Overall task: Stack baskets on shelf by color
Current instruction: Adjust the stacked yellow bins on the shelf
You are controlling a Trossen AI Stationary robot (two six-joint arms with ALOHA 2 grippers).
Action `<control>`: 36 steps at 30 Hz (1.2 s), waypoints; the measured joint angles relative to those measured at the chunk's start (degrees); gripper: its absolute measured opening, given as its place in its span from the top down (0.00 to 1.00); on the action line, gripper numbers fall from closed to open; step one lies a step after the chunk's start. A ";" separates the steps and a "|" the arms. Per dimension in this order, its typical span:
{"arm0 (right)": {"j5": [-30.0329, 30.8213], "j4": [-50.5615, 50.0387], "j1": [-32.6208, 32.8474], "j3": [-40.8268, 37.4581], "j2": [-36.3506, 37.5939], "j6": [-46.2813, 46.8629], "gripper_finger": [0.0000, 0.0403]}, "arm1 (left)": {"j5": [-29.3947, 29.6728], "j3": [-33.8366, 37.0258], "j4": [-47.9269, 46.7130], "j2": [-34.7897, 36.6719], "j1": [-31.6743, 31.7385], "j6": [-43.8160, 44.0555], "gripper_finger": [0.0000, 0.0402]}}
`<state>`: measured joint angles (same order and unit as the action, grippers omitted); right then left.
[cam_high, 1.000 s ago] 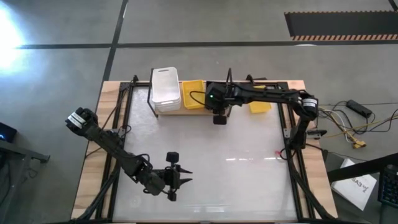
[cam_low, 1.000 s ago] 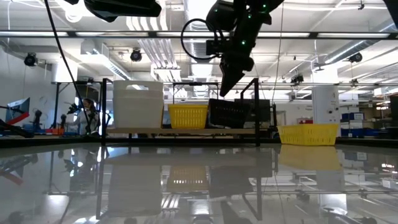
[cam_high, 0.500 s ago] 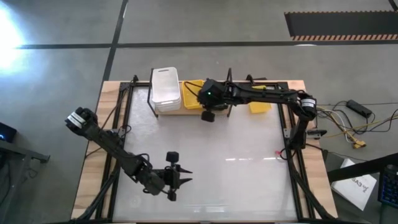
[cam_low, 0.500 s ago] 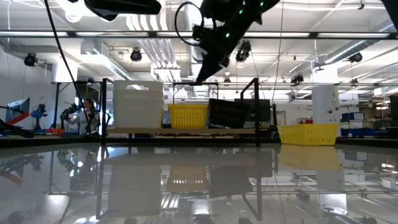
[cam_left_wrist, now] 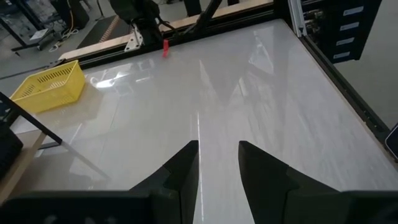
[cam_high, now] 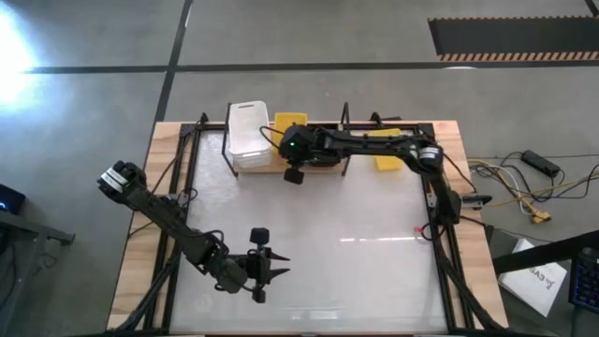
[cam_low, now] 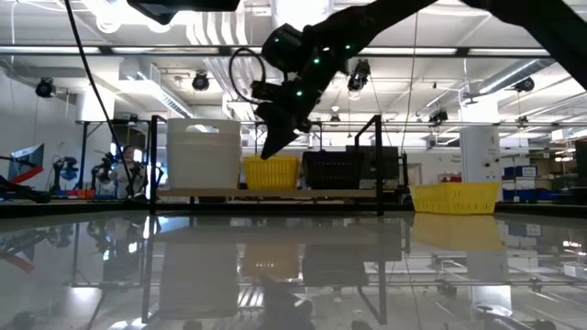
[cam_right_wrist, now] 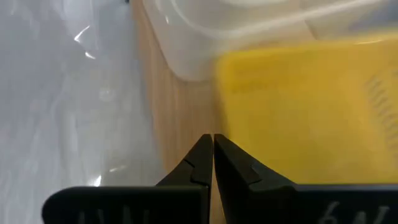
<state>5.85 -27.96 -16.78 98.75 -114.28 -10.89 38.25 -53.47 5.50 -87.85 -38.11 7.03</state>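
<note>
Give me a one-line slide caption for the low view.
Right tool, shut and empty, hangs by the yellow basket on the shelf, between white stack and black baskets.

Legible text: none | white paper sheet [cam_high: 545, 281] on the floor off the white tabletop's [cam_high: 309, 243] near right corner: dark print, too small to read | yellow-and-black hazard striping [cam_high: 510, 56] on the floor beyond the far edge: a pattern, no words | baskets, shelf, arms: no labels or brands discernible
</note>
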 joint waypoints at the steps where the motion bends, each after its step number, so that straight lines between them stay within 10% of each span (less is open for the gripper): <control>1: -0.04 -0.10 0.04 1.43 -1.01 0.00 0.98 | 0.00 0.01 -0.01 0.00 -0.01 0.00 0.76; 15: 0.24 -21.96 4.75 16.78 4.05 -3.96 0.98 | -0.01 0.04 -0.03 0.00 -0.53 0.20 0.76; 27: -0.32 -23.17 5.97 -9.97 22.61 1.97 0.98 | 0.11 -0.37 -0.01 -0.04 -1.39 1.66 0.76; 36: -0.41 -9.82 5.01 -22.54 22.06 -0.51 0.98 | 4.37 -2.30 0.05 -0.07 -0.94 -0.98 0.76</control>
<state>5.44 -37.78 -11.77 76.21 -92.22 -11.40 42.62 -55.77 5.55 -87.92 -39.05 6.04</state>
